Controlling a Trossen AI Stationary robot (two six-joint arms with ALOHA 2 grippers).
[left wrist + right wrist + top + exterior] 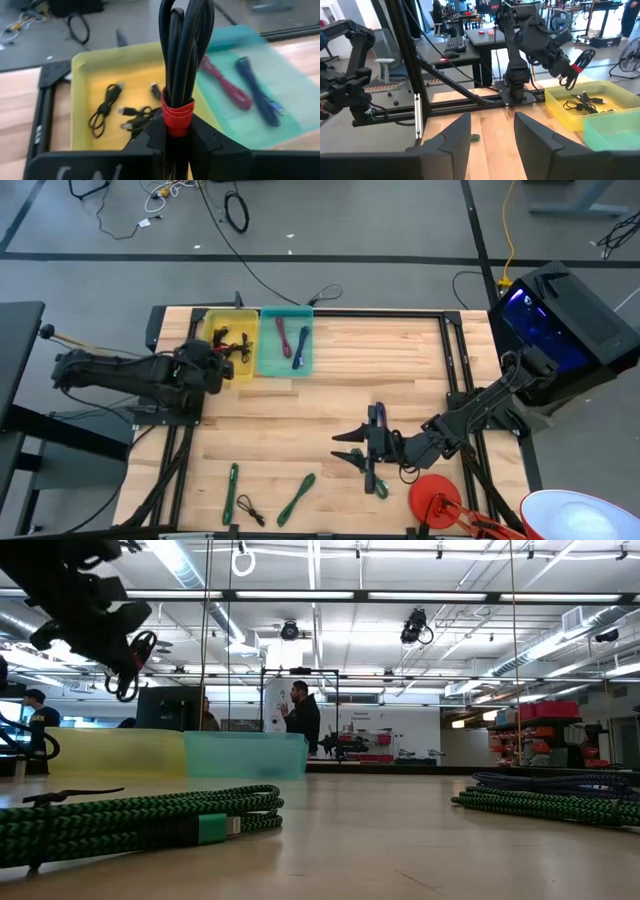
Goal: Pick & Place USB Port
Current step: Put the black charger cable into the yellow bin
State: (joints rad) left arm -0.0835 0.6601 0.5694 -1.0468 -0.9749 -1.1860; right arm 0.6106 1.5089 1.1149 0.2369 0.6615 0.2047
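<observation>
Using the yellow bin [247, 370] as the landmark: the left gripper [177, 145] was clamped on a coiled black cable [184, 55] bound with a red strap [177, 114], hanging above the bin's near edge. I judged the pick done and the drop not yet made.

Inside the bin lay several thin, glossy black cables [125, 112] on smooth yellow plastic. Touching its side stood a teal bin [286, 343] of the same shallow tray shape, holding a red cable [283, 337] and a blue one [300, 346].

Well away from the yellow bin, over the pale wooden table [330, 380], the right gripper [355, 448] hovered with fingers partly open, holding nothing, beside a dark cable [375, 420]. Braided green cables [296, 498] lay still farther off, so much sorting seemed left.
</observation>
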